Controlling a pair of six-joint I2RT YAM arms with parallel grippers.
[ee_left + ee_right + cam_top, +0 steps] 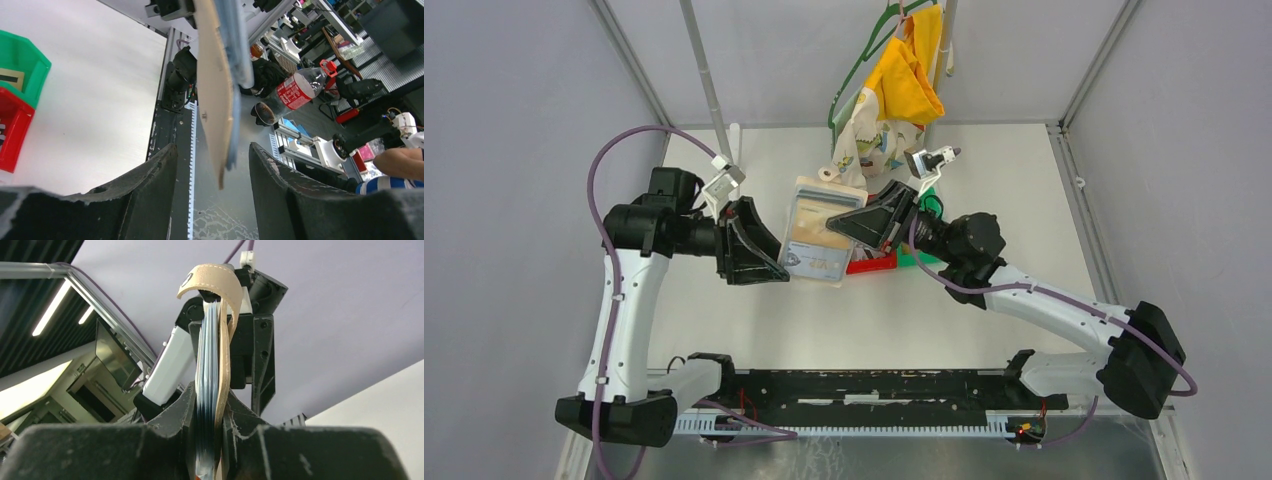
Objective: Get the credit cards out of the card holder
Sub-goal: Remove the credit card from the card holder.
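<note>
Tan leather card holder (816, 235) was held up off the table (844, 330), between the two arms; we logged the right gripper (207, 405) with jaws clamped on its cover and sleeves; left gripper (212, 150) jaws stood apart, straddling the holder's edge; red bin (872, 264) lay just beside.

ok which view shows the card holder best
Top external: the card holder faces that camera, its open face and clear sleeves visible. Both wrist views catch it only edge-on, a thin tan strip with bluish layers.
</note>
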